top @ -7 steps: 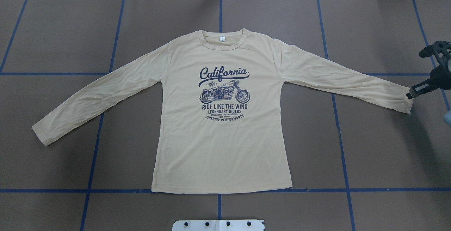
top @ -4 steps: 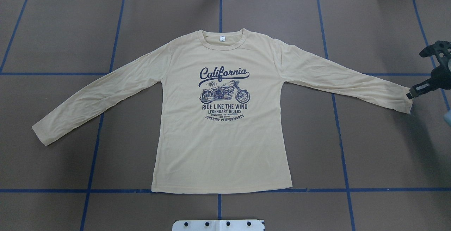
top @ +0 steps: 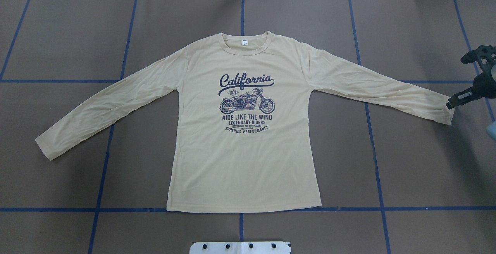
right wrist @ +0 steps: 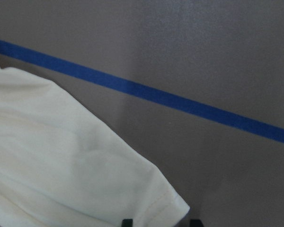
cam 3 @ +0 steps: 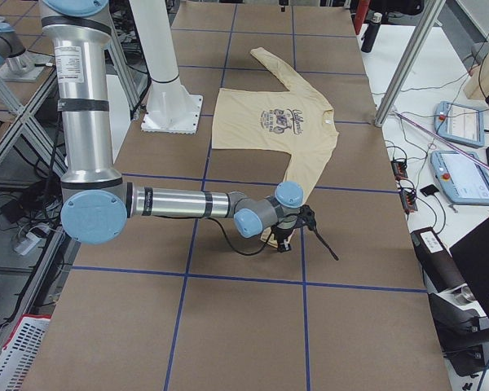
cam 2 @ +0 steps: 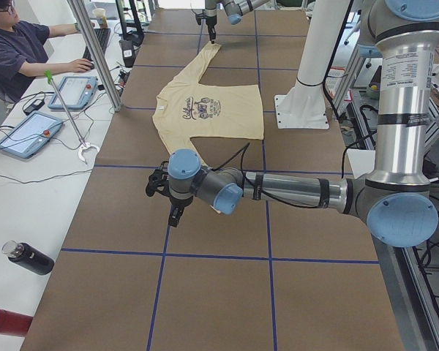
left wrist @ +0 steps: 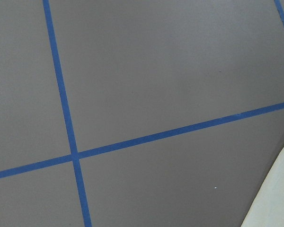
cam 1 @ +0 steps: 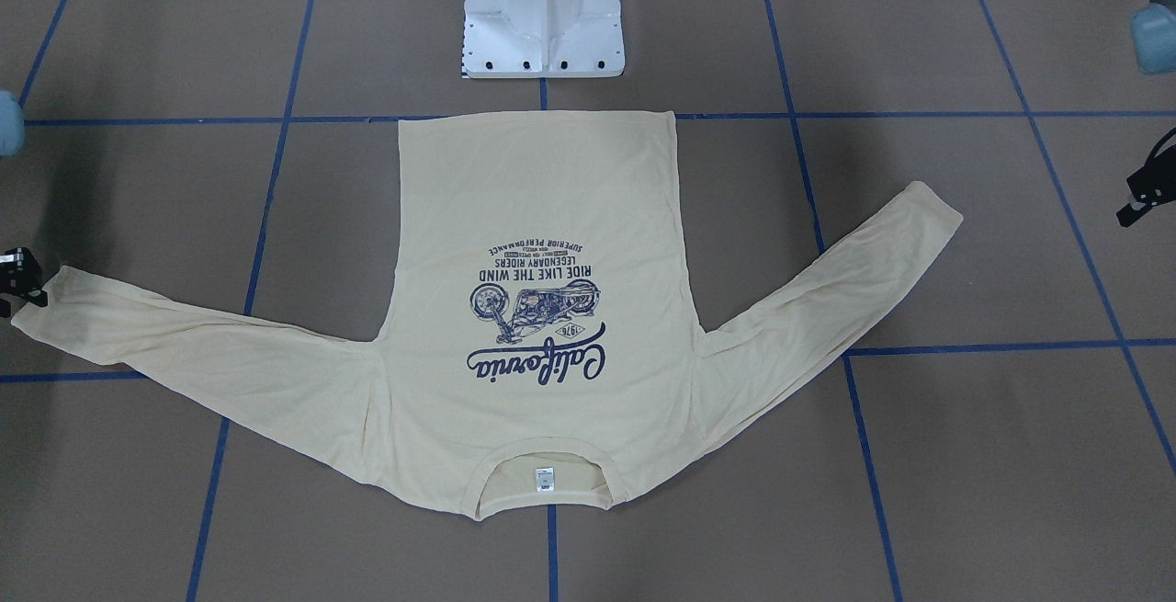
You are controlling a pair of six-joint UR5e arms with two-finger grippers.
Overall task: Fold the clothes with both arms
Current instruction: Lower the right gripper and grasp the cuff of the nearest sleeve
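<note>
The T-shirt (top: 244, 161) is lying flat and print-up in the middle of the table (top: 418, 168). Its collar is at the far side and its hem near the robot, with both sleeves stretching outward and slanting toward the near side. The right claw (right wrist: 159, 222) is sitting at the very tip of the right cuff (top: 445, 110). Its fingers are spread, and the cuff's corner is lying between the tips without being pinched. From there the sleeve's long axis is running leftward and slightly farther away, up to the shoulder. The left claw (cam 1: 1147, 187) is hanging well out to the left of the left cuff (top: 44, 145), apart from it; I cannot tell whether it is spread or pressed together. By my judgement the right claw is needing only to close, while the left claw is needing to travel rightward first.
</note>
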